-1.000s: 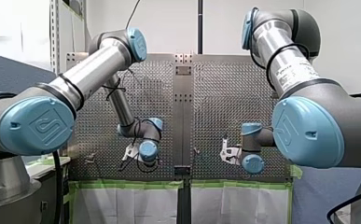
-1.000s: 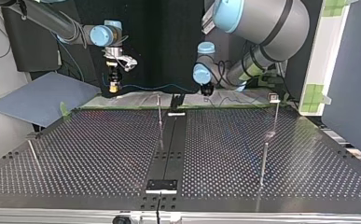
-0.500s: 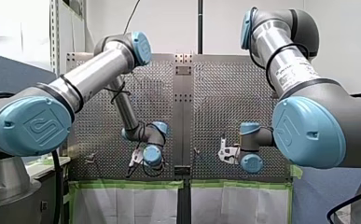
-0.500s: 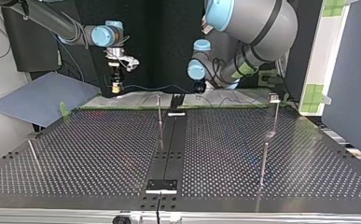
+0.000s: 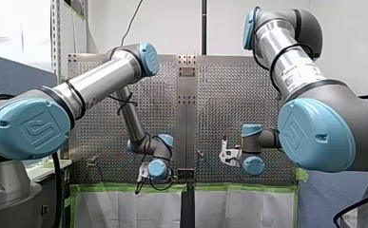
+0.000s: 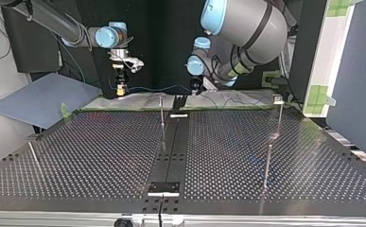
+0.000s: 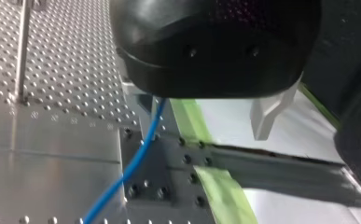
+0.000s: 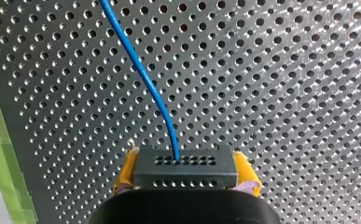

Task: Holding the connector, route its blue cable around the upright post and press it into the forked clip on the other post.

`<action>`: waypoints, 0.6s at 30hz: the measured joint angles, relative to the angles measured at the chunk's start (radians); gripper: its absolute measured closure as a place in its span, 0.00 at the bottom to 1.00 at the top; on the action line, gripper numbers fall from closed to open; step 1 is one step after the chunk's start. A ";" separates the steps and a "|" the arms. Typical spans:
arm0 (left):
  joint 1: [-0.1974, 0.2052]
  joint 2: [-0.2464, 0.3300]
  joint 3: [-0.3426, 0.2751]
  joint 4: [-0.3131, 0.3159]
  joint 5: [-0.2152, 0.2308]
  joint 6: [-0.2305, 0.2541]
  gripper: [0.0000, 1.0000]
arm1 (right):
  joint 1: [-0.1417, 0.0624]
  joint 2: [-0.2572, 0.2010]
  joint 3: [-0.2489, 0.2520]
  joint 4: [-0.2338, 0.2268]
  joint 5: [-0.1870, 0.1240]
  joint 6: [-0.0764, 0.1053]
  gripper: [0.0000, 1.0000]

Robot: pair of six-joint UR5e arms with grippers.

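Connector (image 8: 185, 163): one, black, pinched between my right gripper (image 8: 186, 170)'s two yellow pads (image 8: 245, 169); one blue cable (image 8: 143, 77) exits it. My left gripper (image 7: 210, 133) gapes; arm label (image 5: 298, 78) unreadable.

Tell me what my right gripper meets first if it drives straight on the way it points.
Most likely the perforated table, all that lies ahead of the right gripper besides the blue cable. The held connector would touch before the pads. Depth is unclear.

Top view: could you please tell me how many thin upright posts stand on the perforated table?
4: centre post beside the middle strip; clip post far right; near post before it; left post at the left edge. Others may be hidden at the far edge.
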 joint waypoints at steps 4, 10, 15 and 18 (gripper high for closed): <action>-0.009 -0.001 0.007 0.007 0.033 -0.033 0.00 | 0.006 0.000 -0.010 0.013 -0.001 -0.001 0.98; -0.018 -0.001 0.010 0.034 0.086 -0.086 0.00 | 0.012 0.000 -0.018 0.020 -0.002 0.000 0.98; -0.024 0.000 0.010 0.062 0.128 -0.129 0.00 | 0.014 0.000 -0.021 0.023 -0.011 0.000 0.98; -0.026 0.000 0.010 0.088 0.155 -0.157 0.00 | 0.016 0.000 -0.025 0.032 -0.025 0.000 0.98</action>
